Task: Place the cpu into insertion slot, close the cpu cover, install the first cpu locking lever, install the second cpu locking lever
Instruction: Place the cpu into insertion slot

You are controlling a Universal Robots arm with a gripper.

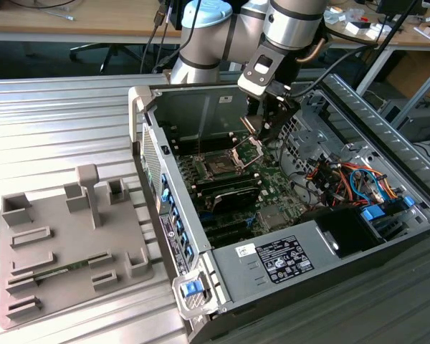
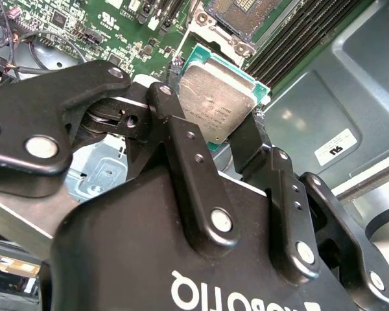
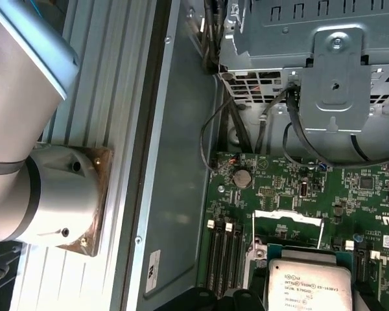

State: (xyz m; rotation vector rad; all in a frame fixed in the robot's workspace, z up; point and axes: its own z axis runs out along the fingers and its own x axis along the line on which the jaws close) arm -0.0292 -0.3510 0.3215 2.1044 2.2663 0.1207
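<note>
silver-grey robot arm point(image 1: 294, 21) reaches down into an open black and grey computer case point(image 1: 147, 143) that lies on its side on a ribbed metal table point(image 1: 57, 129). the black two-fingered gripper point(image 1: 269, 127) hangs inside the case, above the green motherboard point(image 1: 276, 183).

in the second wrist view the gripper point(image 2: 204, 115) is clamped on the small flat square cpu point(image 2: 215, 97) with its silvery metal top and green edge. one black finger point(image 2: 181, 149) presses one side of the chip and the other finger presses the opposite side. the chip sits tilted between them, clear of the board, with its printed metal face towards the camera. in the first wrist view the cpu point(image 3: 308, 285) shows that same printed top over the board.

the square socket point(image 1: 221, 166) on the motherboard lies bare, dark in the middle, just beside and below the gripper in the exterior view. the thin silvery cpu cover point(image 1: 247, 147), a metal frame with an open middle, stands raised off the socket on its hinge, near the fingers.

a perforated silver drive cage point(image 3: 337, 78) shows in the first wrist view. orange and blue cables point(image 1: 358, 175) bunch towards the exterior view's right. on the table at the exterior view's left, apart from the case, rests a flat grey fixture tray point(image 1: 57, 222) with raised blocks.
</note>
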